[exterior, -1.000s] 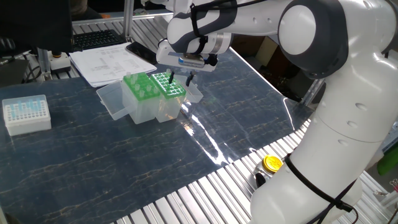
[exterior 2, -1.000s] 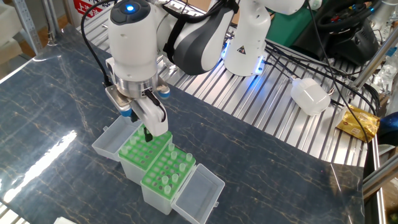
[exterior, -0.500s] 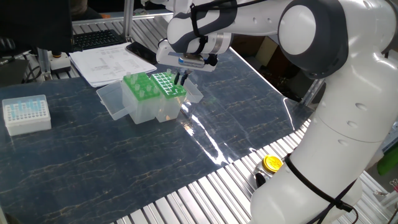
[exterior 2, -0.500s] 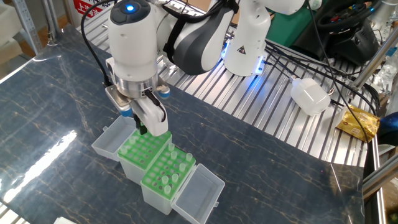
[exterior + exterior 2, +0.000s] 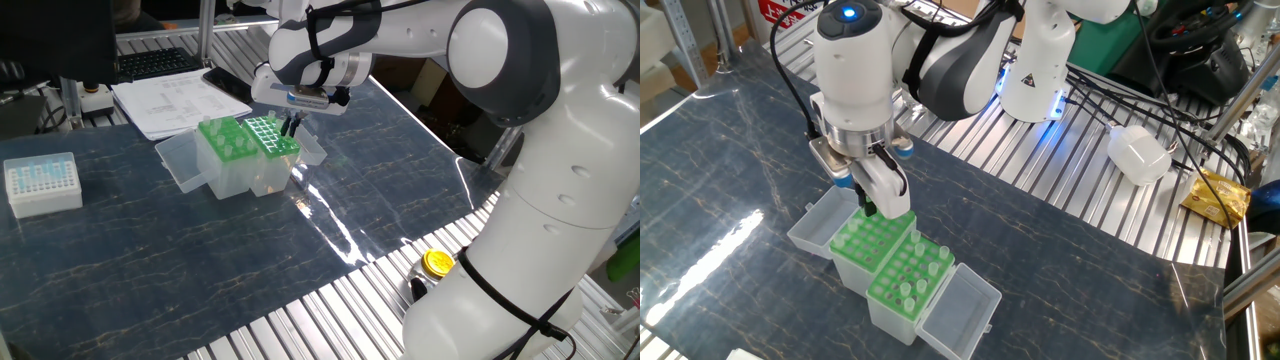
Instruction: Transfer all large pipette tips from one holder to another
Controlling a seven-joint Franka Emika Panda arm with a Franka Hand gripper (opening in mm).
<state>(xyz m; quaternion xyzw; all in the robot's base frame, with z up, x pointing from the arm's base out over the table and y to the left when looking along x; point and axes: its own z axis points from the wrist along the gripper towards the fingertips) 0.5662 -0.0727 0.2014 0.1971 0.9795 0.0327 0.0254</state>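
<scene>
Two green holders stand side by side with their clear lids open: one holder (image 5: 268, 134) (image 5: 866, 243) under my gripper, the other holder (image 5: 227, 142) (image 5: 906, 279) beside it. Several large pipette tips (image 5: 904, 291) show as clear collars in their holes. My gripper (image 5: 290, 125) (image 5: 870, 209) is down at the far edge of the first holder, its fingers drawn close together on a tip there. That tip is almost entirely hidden by the fingers.
A small white box (image 5: 42, 182) of bluish tips sits at the table's left. Papers (image 5: 170, 105) and a keyboard (image 5: 150, 62) lie behind the holders. A yellow cap (image 5: 437, 262) rests on the slatted edge. A white adapter (image 5: 1138, 155) with cables lies to the right.
The fingers stood apart over the holder one second ago. They have closed together and have held still for the last half second.
</scene>
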